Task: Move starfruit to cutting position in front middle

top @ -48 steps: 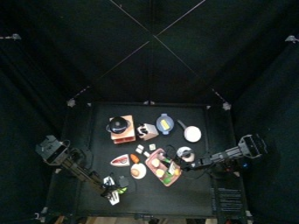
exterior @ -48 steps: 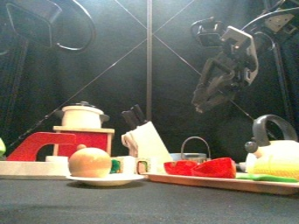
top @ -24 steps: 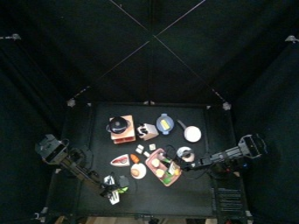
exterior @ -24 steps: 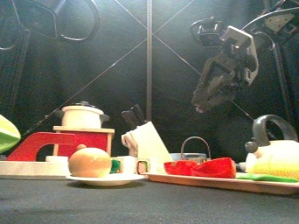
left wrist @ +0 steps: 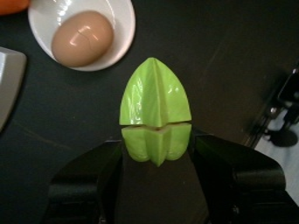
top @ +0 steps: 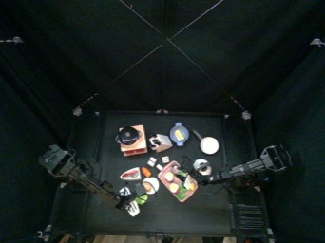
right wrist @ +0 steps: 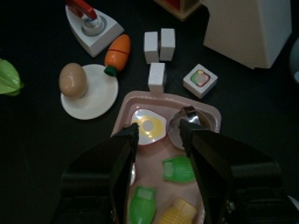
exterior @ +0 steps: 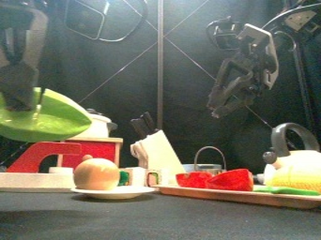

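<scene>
starfruit [left wrist: 156, 118]: smooth glossy plastic | plate [left wrist: 111, 59]: glossy white | table [left wrist: 52, 122]: matt black

black arms [exterior: 241, 66], looped cables, broad black jaws

I get a dim overhead view with the small black table [top: 162, 161] barely lit, front view lit from upper right with the ridged bright yellow-green starfruit [exterior: 44, 116] soft and blurred up close, wrist views evenly lit and sharper.
</scene>
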{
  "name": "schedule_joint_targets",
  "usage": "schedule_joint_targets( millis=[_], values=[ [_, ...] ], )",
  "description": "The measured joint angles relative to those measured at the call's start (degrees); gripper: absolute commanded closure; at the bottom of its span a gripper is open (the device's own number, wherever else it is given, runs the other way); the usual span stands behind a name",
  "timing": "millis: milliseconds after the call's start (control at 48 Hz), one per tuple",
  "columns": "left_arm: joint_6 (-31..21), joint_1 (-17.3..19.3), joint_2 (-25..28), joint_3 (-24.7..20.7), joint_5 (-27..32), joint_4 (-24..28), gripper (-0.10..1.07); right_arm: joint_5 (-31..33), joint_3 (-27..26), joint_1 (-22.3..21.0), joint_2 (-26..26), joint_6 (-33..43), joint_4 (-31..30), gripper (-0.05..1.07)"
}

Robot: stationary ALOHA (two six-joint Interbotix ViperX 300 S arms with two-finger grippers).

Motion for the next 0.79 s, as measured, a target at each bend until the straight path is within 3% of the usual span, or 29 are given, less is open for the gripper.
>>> schedule_joint_targets(
  millis=[417,625,792],
  values=[
    [-28.65,0.53,6.94,-6.59,-0.53,15.82,0.22,1.05,4.92,0.88,-7.56,0.53,2.37,0.23],
    [-41.57,0.35,12.48,-11.69,0.18,23.91,0.21,1.05,5.45,1.05,-8.26,0.35,2.55,0.23],
    [-48.78,0.26,15.21,-13.54,0.26,26.28,0.21,1.05,5.45,1.32,-8.26,0.18,2.55,0.23]
  ],
)
